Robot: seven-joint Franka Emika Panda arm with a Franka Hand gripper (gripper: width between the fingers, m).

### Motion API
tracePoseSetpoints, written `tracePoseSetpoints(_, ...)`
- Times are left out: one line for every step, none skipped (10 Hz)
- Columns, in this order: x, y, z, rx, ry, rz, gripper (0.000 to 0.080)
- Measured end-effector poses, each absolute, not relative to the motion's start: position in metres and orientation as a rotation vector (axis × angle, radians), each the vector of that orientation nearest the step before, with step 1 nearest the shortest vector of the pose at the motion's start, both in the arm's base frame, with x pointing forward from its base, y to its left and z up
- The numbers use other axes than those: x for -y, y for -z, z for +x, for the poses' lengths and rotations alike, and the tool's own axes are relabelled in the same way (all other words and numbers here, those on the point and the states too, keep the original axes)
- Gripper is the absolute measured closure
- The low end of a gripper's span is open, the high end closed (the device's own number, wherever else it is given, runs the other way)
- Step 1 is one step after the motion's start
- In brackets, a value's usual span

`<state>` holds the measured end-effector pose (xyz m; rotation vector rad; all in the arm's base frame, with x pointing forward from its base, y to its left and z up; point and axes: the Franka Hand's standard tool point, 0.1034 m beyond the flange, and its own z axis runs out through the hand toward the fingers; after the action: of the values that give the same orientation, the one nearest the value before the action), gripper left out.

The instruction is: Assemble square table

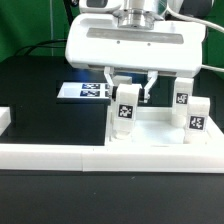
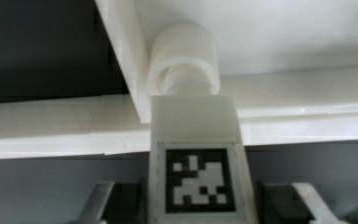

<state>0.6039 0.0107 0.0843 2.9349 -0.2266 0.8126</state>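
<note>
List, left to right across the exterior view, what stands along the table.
marker board → leg in the gripper → leg behind it → leg at the exterior view's right.

The robot's end is a broad white plastic hand housing (image 1: 128,47), a rounded-cornered block with a smooth, glossy face and softly curved lower edge. A silver-grey cylindrical metal wrist flange (image 1: 134,13) sits on it at twelve o'clock, ringed with darker bands. Behind that, toward one o'clock, a dark casing part and a white cable are partly visible. The gripper (image 1: 131,88) hangs from the housing's underside as two slim fingers (image 1: 112,80), light above and turning dark at the tips. In the wrist view the fingers (image 2: 101,203) appear as blurred grey ridged bars with black edges.
</note>
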Motion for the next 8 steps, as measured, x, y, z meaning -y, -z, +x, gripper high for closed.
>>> tracePoseSetpoints(-0.0093,-0.0833,0.6033,0.226,-0.815,2.932,0.0509)
tracePoseSetpoints(-0.0058,-0.0798,0.6009,0.221,-0.828,2.918,0.0509)
tracePoseSetpoints(-0.0048,-0.0780,0.6009,0.209,-0.876,2.894,0.0509)
tracePoseSetpoints(-0.0060,-0.0767,0.6017,0.198,-0.907,2.880,0.0509)
tracePoseSetpoints(-0.0062,-0.0764,0.6018,0.198,-0.907,2.880,0.0509)
tracePoseSetpoints(-0.0060,-0.0768,0.6020,0.198,-0.899,2.883,0.0509)
tracePoseSetpoints(-0.0060,-0.0769,0.6022,0.197,-0.896,2.885,0.0509)
tracePoseSetpoints(-0.0060,-0.0767,0.6021,0.196,-0.894,2.885,0.0505)
